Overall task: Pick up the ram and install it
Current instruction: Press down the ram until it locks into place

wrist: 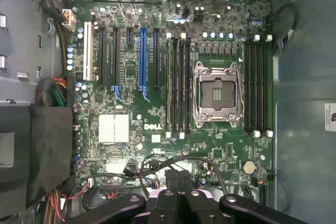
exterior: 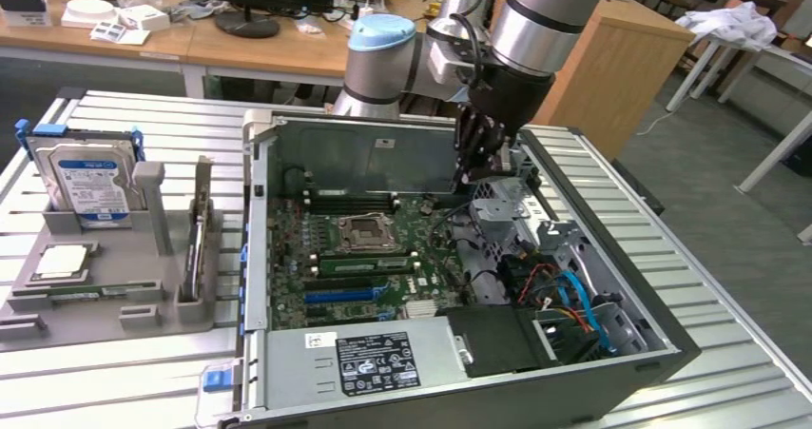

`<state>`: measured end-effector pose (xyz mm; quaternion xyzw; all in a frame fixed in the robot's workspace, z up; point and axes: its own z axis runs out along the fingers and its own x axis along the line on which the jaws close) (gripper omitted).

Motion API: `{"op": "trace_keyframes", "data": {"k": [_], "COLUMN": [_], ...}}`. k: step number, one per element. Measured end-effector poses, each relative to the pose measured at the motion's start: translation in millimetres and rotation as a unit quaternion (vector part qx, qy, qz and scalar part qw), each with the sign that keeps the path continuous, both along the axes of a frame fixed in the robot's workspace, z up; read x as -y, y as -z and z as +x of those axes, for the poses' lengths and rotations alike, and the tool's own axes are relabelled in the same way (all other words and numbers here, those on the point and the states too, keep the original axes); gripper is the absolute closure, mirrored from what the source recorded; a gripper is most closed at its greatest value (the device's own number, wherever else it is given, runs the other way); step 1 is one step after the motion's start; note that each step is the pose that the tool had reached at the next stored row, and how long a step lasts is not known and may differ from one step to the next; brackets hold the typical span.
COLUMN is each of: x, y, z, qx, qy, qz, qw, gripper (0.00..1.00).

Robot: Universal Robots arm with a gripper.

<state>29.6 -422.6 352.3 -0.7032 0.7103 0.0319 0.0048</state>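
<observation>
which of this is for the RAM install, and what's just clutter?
Job:
long thin green ram stick lying in the grey tray
long black memory slots on the green motherboard
black robot hand, shut, above the open case

Lying about:
silver-and-blue hard drive
square silver processor chip
white cloth at the back

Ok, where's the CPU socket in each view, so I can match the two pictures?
Exterior view: the CPU socket sits in the middle of the green board inside the open case.
Wrist view: the CPU socket lies between two banks of black memory slots.
Shared landmark: the blue expansion slot, beyond one memory bank from the socket.
</observation>
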Motion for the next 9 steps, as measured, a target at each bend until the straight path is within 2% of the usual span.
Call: {"op": "trace_keyframes", "data": {"k": [9], "x": [0.0], "y": [0.0], "z": [0.0], "qx": [-0.0001], "qy": [0.000], "qz": [0.0000], "qw": [1.0000], "gripper": [0.89]}}
